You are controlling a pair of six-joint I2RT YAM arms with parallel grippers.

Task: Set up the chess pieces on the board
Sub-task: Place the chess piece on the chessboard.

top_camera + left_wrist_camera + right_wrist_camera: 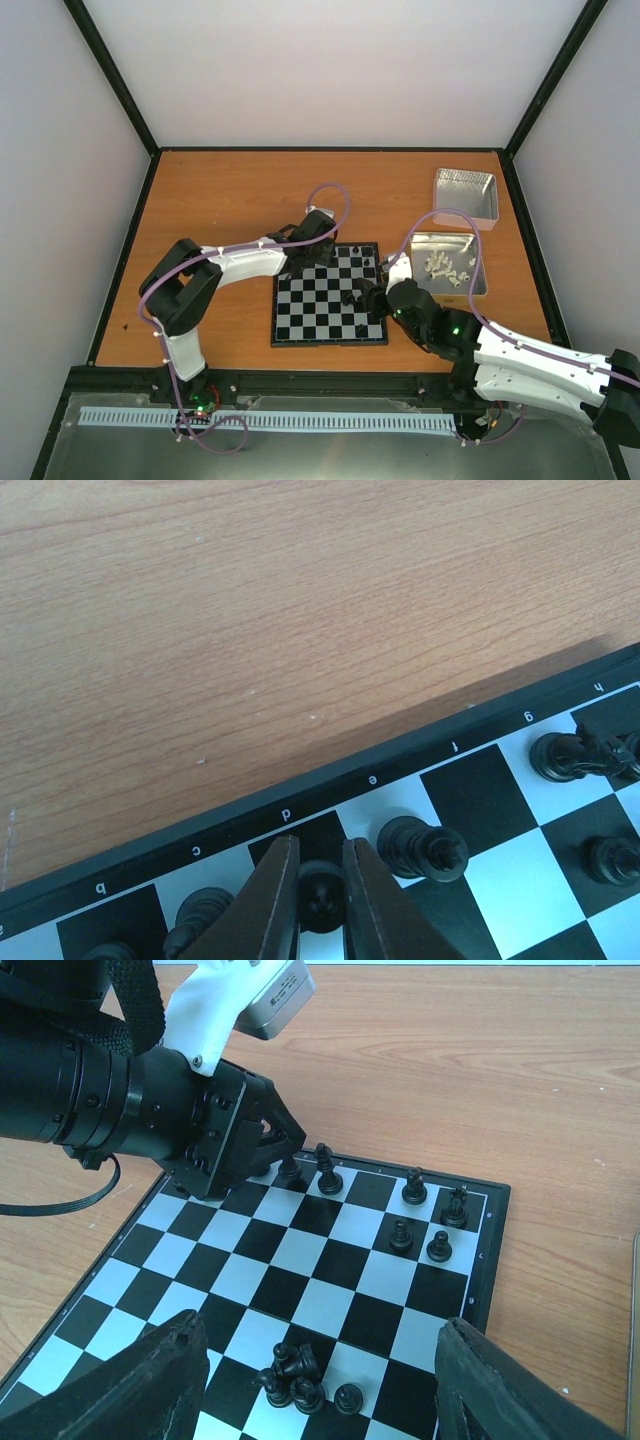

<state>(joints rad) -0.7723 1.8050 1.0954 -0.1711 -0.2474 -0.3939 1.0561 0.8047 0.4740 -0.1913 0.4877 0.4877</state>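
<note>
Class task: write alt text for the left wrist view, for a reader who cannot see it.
The left gripper pinches a small black chess piece at the edge of the board, near the letter d. More black pieces sit on neighbouring squares, and bare wooden table fills the upper part.

We see an orange-brown wooden bench [230, 190] with the board [300, 312] lying flat on it. To the right of the board, near its right edge, sits a square silver tin [472, 284]. A second silver tin [465, 197] lies beyond the first, well away from the board's far-right corner.
</note>
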